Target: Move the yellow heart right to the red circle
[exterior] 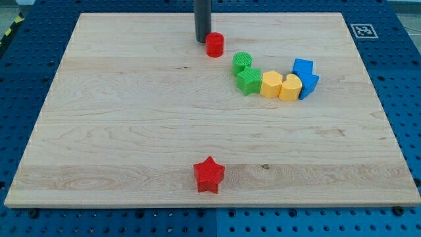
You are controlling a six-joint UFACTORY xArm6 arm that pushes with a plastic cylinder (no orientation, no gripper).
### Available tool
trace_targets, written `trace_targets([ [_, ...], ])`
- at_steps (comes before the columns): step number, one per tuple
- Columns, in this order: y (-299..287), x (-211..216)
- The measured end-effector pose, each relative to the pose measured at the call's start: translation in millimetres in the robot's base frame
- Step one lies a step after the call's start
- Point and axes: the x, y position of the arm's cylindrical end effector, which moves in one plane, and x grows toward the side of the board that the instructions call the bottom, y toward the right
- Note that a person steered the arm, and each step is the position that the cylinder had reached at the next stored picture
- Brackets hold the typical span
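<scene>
Tip: my tip [202, 41] seemingly touches the red circle [214, 45], on its left
Yellow heart: the yellow heart [290, 87] sits well right of it, untouched
Gripper: none, only a rod

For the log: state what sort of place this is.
Probably a robotics lab bench: a wooden board lies on a blue perforated table, a printed marker tag sits at its corner, and my tip stands beside the red circle.

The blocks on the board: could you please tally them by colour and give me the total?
Red: 2, red circle and red star
Green: 2
Yellow: 2, yellow hexagon and yellow heart
Blue: 2
Total: 8
</scene>
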Motion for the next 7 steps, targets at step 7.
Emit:
trace_targets([
  [7,42,33],
])
